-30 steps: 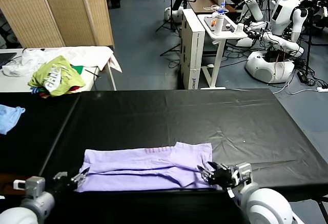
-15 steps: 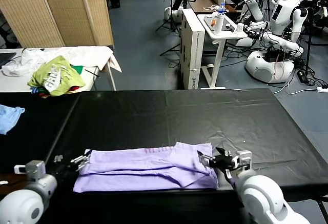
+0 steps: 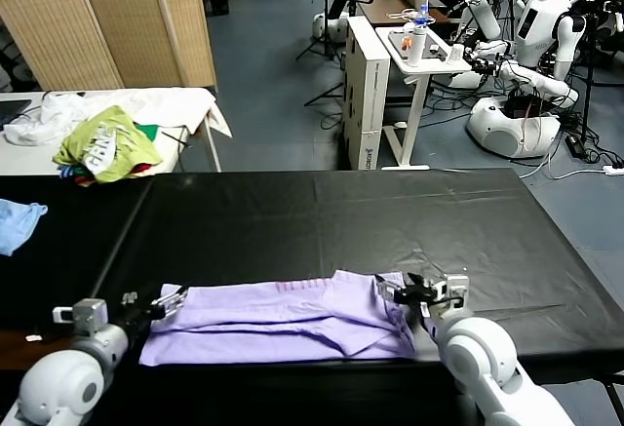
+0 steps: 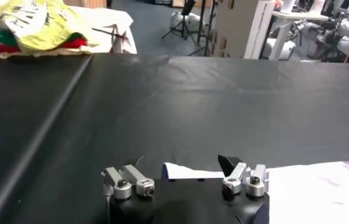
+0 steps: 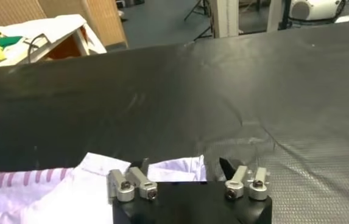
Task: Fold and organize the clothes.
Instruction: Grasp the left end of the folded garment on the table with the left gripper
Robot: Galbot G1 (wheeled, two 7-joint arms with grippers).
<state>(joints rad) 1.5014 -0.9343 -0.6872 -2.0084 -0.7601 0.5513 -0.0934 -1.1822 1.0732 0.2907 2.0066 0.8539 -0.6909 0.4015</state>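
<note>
From my head, the light lavender cotton T-shirt lies as a long, creased band along the near edge of the black table. My left gripper and right gripper sit at its two ends, to take its far corners, I judge. My left wrist shows wide jaws holding nothing, at the shirt's left corner. My right wrist shows open, empty jaws over the right corner.

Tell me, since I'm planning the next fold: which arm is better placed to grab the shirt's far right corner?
The right gripper, open, sits right at that corner of the lavender T-shirt. The left gripper, also open, is at the opposite end.
</note>
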